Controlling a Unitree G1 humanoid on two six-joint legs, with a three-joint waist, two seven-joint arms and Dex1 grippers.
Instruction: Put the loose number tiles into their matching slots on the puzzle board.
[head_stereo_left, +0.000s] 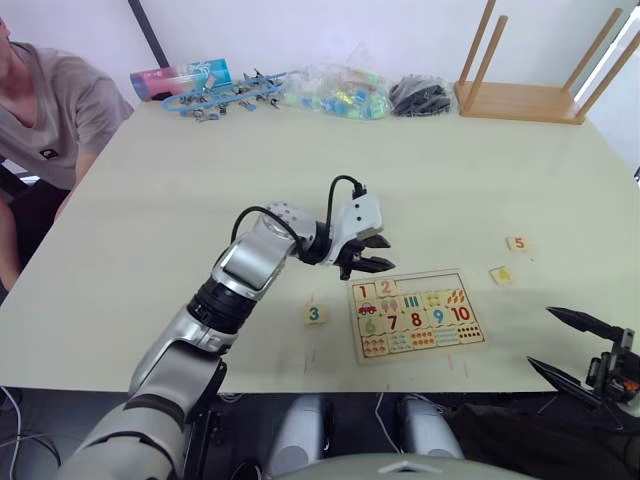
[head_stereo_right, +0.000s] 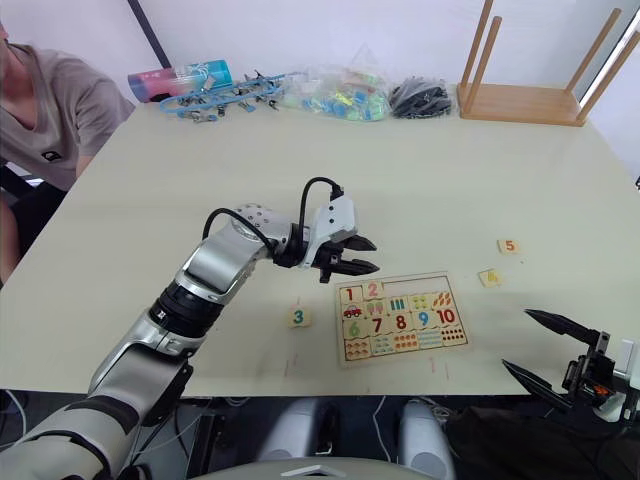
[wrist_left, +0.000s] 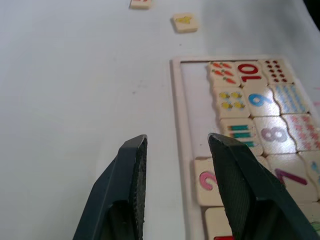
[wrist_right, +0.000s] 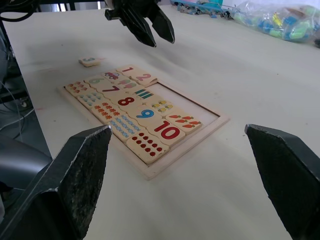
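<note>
The puzzle board (head_stereo_left: 421, 273) lies near the table's front edge, right of centre. Tiles 1 (head_stereo_left: 364, 292) and 2 (head_stereo_left: 386, 288) sit in its top row, and the slots (head_stereo_left: 430, 281) beside them are bare. Tile 3 (head_stereo_left: 315, 314) lies loose left of the board. Tiles 4 (head_stereo_left: 501, 275) and 5 (head_stereo_left: 517, 243) lie loose to its right. My left gripper (head_stereo_left: 372, 252) hovers open just over the board's far left corner with nothing between its fingers. My right gripper (head_stereo_left: 540, 337) stands open and holds nothing, over the table's front right part.
An upturned wooden stool (head_stereo_left: 520, 100) rests at the back right. Bags of coloured plastic pieces (head_stereo_left: 340, 95), black parts (head_stereo_left: 420, 97) and blue toys (head_stereo_left: 225, 95) line the far edge. A person (head_stereo_left: 50, 110) sits at the table's left side.
</note>
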